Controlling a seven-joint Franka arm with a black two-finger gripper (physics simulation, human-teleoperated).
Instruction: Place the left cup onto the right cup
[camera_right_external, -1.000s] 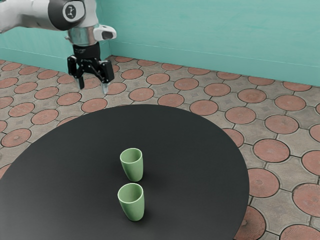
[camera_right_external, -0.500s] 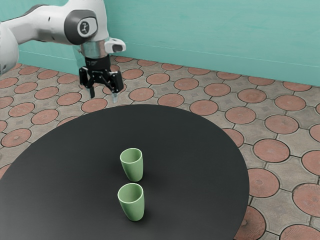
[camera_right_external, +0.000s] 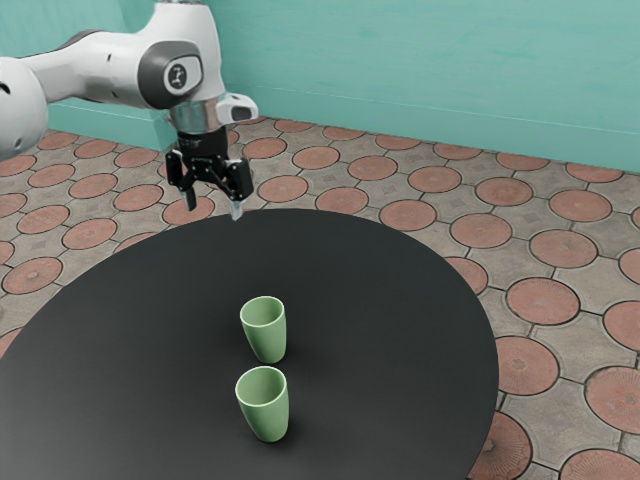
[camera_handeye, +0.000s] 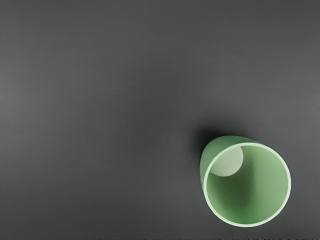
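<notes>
Your gripper (camera_right_external: 212, 203) hangs above the far edge of the table (camera_right_external: 400, 300), toward the exterior view's left, and its fingers stand apart with nothing between them. The two green cups stand upright near the table's middle, near each other but not touching: the far cup (camera_right_external: 264, 328) and the near cup (camera_right_external: 263, 403), both well apart from the gripper. The wrist view looks down into one cup (camera_handeye: 245, 185); I cannot tell which.
</notes>
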